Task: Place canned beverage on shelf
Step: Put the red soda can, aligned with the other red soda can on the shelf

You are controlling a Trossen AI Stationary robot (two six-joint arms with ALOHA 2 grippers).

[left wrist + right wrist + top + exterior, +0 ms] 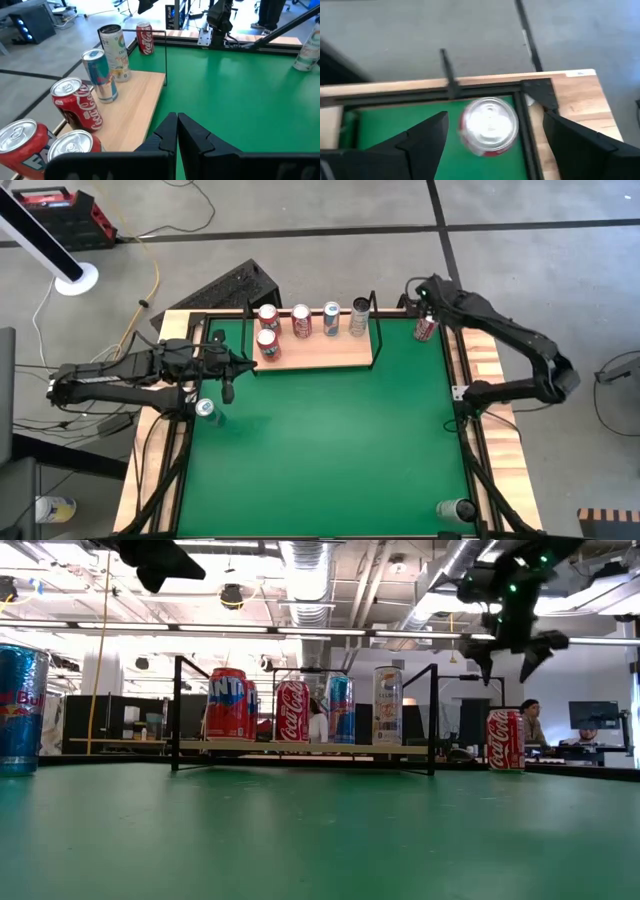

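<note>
Right gripper (508, 652): we see its fingers spread wide, hovering above the Coke can (505, 740) at the table's far right corner.
Left gripper (177, 131): pressed together, waiting near the shelf (330, 354).
Grasp: we should centre over the can, descend straight, then pinch mid-body.
Shelf count: five cans.
Off shelf: three more cans on the table.

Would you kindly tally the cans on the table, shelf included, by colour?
Red cans: 4
Blue cans: 2
Pale cans: 2
Total: 8
</note>
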